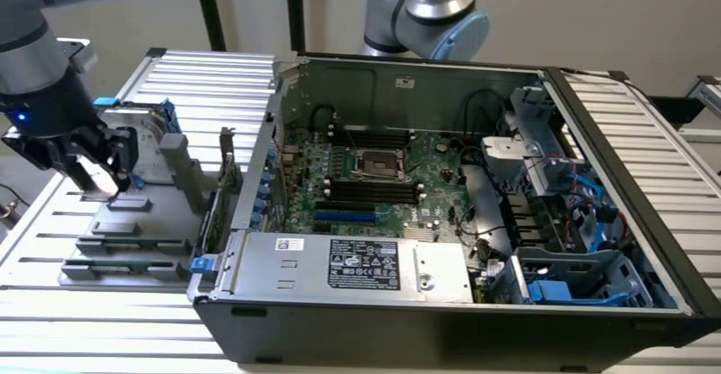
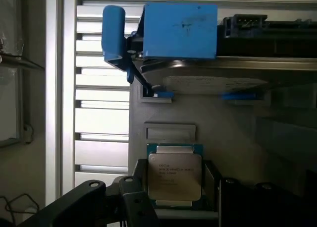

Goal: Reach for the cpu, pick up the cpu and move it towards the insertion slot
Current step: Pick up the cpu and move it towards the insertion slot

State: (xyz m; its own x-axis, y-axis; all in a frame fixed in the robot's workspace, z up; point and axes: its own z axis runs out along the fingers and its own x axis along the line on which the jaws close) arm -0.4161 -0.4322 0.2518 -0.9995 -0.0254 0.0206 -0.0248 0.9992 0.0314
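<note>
The cpu [image 2: 174,175] is a flat silver square with printed text and a green rim, and it sits between my gripper's black fingers [image 2: 136,195], which press on its two sides. In the exterior view my gripper [image 1: 94,174] hangs low over the grey parts fixture [image 1: 135,222] at the exterior view's left, with the cpu [image 1: 93,173] showing as a pale plate between the fingers. The insertion slot [image 1: 380,165], a square socket with a metal frame, lies on the green board inside the open computer case, well off toward the exterior view's right.
A silver hard drive with blue rails [image 2: 198,63] stands on the fixture just beyond the cpu, also seen as the hard drive [image 1: 147,121]. A grey recessed block [image 2: 170,133] lies between them. The case wall [image 1: 268,138] separates fixture and board. A second arm [image 1: 428,11] stands behind the case.
</note>
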